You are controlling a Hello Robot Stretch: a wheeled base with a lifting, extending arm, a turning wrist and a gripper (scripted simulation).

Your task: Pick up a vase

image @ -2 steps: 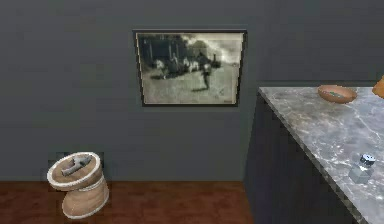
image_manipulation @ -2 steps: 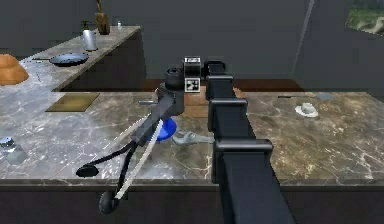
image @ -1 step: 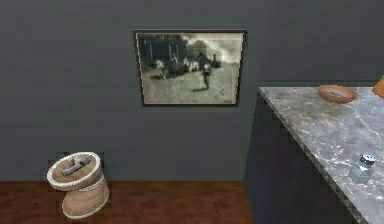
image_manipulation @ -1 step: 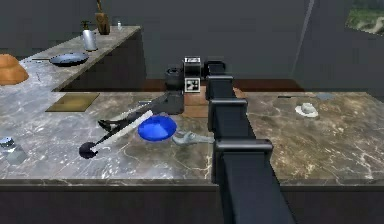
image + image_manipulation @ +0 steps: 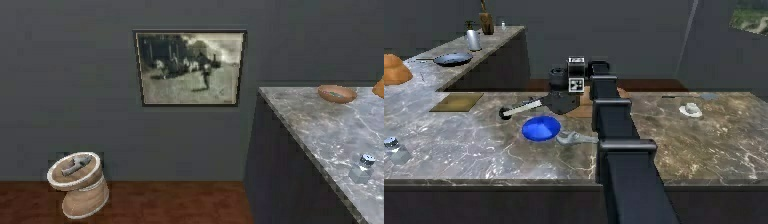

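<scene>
Gripper [image 5: 524, 106] near blue plate [image 5: 541, 128] on counter [image 5: 684, 140]; finger gap and any hold: can't tell. Arm [image 5: 619, 130] stretched across counter.

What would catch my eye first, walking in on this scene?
The thick dark arm stretches up from the arm side view's bottom edge across the marble counter, with a bright blue plate just left of it. In the forward view, a framed picture hangs on the dark wall.
</scene>
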